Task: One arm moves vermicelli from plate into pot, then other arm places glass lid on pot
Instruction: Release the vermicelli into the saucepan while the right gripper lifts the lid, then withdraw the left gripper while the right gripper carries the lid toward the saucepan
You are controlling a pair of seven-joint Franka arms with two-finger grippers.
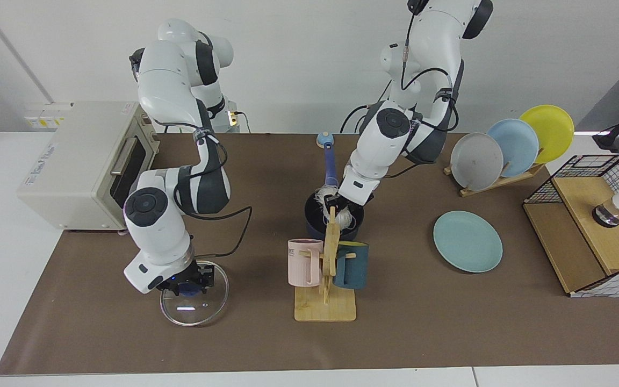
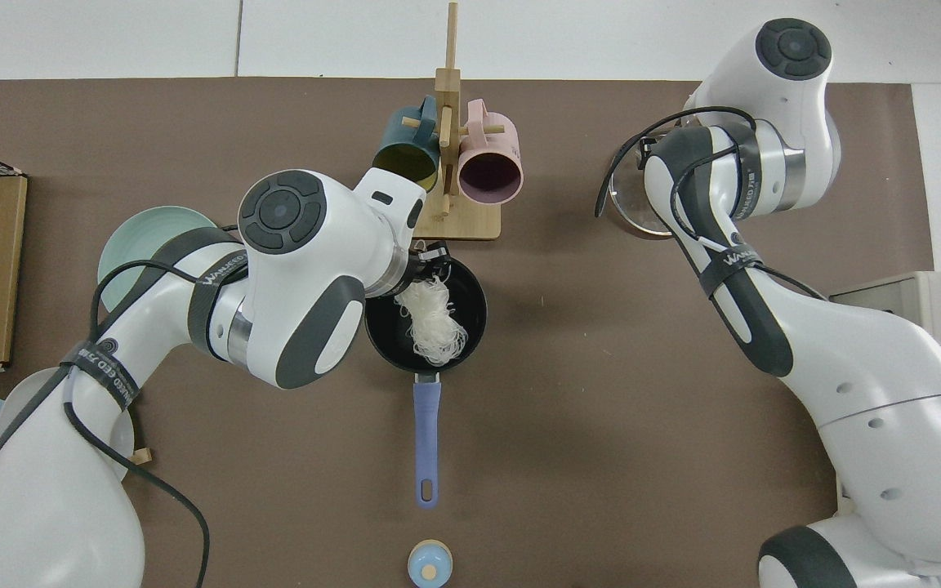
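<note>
The pot (image 1: 322,216) sits mid-table, its long handle (image 2: 426,445) pointing to the robots' edge. The left gripper (image 1: 338,207) hangs over the pot, clenched on the vermicelli (image 2: 431,320), which trails down into the black inside. The right gripper (image 1: 190,279) is at the blue knob of the glass lid (image 1: 194,294) near the front edge; whether it grips cannot be told. The bare plate (image 1: 467,241) lies flat beside the pot. A brown mat (image 1: 449,322) covers the table; a mug rack (image 1: 326,279) stands just in front of the pot.
</note>
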